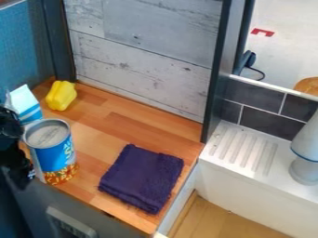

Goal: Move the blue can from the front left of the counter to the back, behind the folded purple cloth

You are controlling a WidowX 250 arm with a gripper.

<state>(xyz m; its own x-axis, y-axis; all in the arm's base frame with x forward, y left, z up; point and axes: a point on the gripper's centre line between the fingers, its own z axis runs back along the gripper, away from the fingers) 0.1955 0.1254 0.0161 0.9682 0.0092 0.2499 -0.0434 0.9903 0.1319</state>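
At the left edge we see the black gripper [22, 175], low down and close against the left side of the can [57, 155]. We cannot tell how far open it is, nor whether it has hold of the can or merely sits beside it. The can stands upright on the wooden counter [99, 125], near its front edge, blue in the middle and orange lower down, with a pale top.

Just behind the can, towards the left, we have a white and blue carton [27, 107], partly hidden by the can and the arm. Past the carton, further back from the can, a yellow pepper [61, 95] lies near the foot of a dark post [57, 42]. A grey plank board [140, 53] closes off the counter behind the can.

To the right of the can, and apart from it, a folded purple cloth [142, 177] lies flat; the can stands between the gripper and this cloth.

Well to the can's right, a second dark post [216, 69] rises at the counter's back corner, with a white ribbed drainer [245, 146] beyond it and dark tiles [267, 122] behind. Farthest right of the can, we find a pale vessel [305, 160] with a blue line round it, upright on the drainer's side and cut by the view's edge.
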